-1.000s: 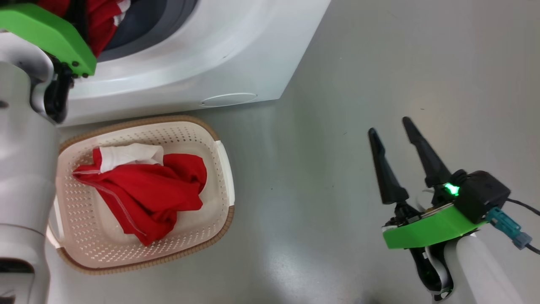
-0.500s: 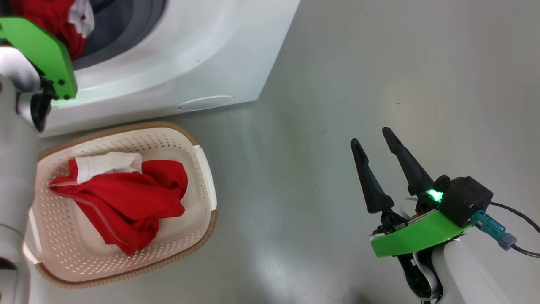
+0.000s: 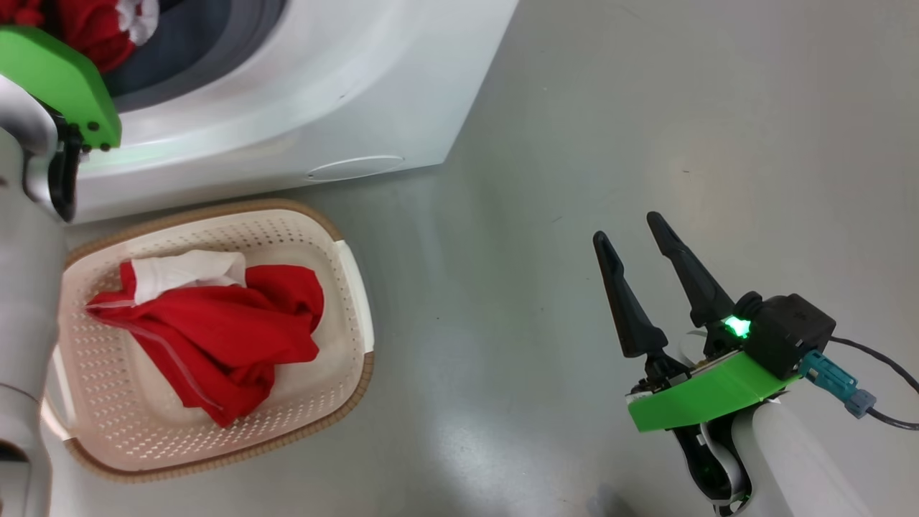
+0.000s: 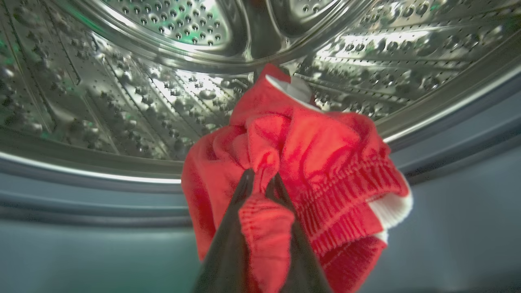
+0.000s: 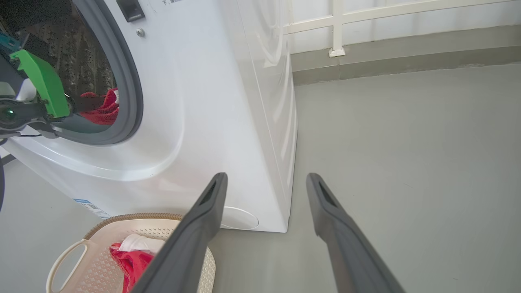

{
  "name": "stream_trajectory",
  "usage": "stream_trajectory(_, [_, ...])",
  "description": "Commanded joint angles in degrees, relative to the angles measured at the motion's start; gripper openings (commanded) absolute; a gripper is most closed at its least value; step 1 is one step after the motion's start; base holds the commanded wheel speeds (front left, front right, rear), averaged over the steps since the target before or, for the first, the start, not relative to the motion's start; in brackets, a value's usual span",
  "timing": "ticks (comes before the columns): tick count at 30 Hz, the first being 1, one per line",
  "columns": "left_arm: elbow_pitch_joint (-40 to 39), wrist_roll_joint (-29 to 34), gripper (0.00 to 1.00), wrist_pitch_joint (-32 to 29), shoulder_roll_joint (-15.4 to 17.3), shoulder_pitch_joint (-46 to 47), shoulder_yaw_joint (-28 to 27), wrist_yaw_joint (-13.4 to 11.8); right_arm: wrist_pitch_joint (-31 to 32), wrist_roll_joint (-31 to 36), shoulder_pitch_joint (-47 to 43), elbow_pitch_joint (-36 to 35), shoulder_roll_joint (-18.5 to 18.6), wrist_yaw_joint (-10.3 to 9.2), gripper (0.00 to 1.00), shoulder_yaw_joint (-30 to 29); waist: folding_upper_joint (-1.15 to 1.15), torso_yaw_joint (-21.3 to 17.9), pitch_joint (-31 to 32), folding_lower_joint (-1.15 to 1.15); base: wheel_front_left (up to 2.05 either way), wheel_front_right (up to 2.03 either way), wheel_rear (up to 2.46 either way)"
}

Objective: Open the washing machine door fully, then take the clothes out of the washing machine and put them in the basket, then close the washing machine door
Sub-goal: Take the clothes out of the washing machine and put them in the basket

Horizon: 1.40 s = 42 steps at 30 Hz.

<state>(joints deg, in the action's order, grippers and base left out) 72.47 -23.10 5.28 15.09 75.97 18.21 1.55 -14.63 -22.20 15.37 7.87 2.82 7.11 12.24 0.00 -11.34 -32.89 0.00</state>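
Note:
The white washing machine stands with its drum mouth uncovered; the washing machine door is out of view. Inside the steel drum, my left gripper is shut on a fold of a red garment with white trim, which hangs bunched around the fingers. From the head view that garment peeks out behind the arm's green wrist mount. The cream basket sits on the floor in front of the machine and holds another red and white garment. My right gripper hovers open and empty over the floor, right of the basket.
Grey floor stretches to the right of the machine. A white railing and a low wall base run behind it. The machine's round white flap sits low on its front, just above the basket. A cable trails from the right wrist.
The head camera has shifted, so machine and basket sit further left in the picture than a second ago. The right gripper keeps its open pose; the left arm stays at the drum mouth.

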Motion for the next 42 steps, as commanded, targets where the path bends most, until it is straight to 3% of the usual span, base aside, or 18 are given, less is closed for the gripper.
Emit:
stream_trajectory(1, [-1.9, -0.2, 0.00, 4.4, 2.1, -1.3, -1.1, -0.2, -0.4, -1.0, 0.1, -1.0, 0.1, 0.37, 1.00, 1.3, 0.00, 0.7, 0.2, 0.00, 0.00, 0.00, 0.00])
stream_trajectory(7, [-5.6, -1.7, 0.00, 9.6, 1.2, -6.0, -2.9, 1.1, -0.4, -0.5, 0.6, -1.0, 0.1, 0.37, 1.00, 0.6, 0.00, 2.1, 1.3, 0.00, 0.00, 0.00, 0.00])
stream_trajectory(10, [-15.6, -1.0, 0.00, 9.7, 1.7, -10.2, -5.5, 0.4, -0.4, -0.1, 0.7, -1.3, 0.1, 0.37, 1.00, 0.0, 0.00, 2.7, 1.7, 0.00, 0.00, 0.00, 0.00])
stream_trajectory(17, [-30.6, 2.0, 0.00, 9.7, 0.4, -22.0, -12.1, 0.7, -0.4, 0.0, 0.0, -0.9, 0.1, 0.37, 1.00, 0.2, 0.00, 3.3, 4.2, 0.00, 0.00, 0.00, 0.00])
stream_trajectory(28, [-42.7, 8.2, 0.00, 9.7, -3.7, -33.5, -19.9, 3.3, -0.4, 1.0, -1.8, 0.0, 0.1, 0.37, 1.00, -0.2, 0.00, 5.2, 9.9, 0.00, 0.00, 0.00, 0.00])
stream_trajectory(42, [-54.5, 12.4, 0.00, 9.7, -8.8, -47.2, -23.8, 5.5, -0.4, 1.1, -5.2, 1.1, 0.1, 0.37, 1.00, -0.3, 0.00, 7.8, 18.4, 0.00, 0.00, 0.00, 0.00])
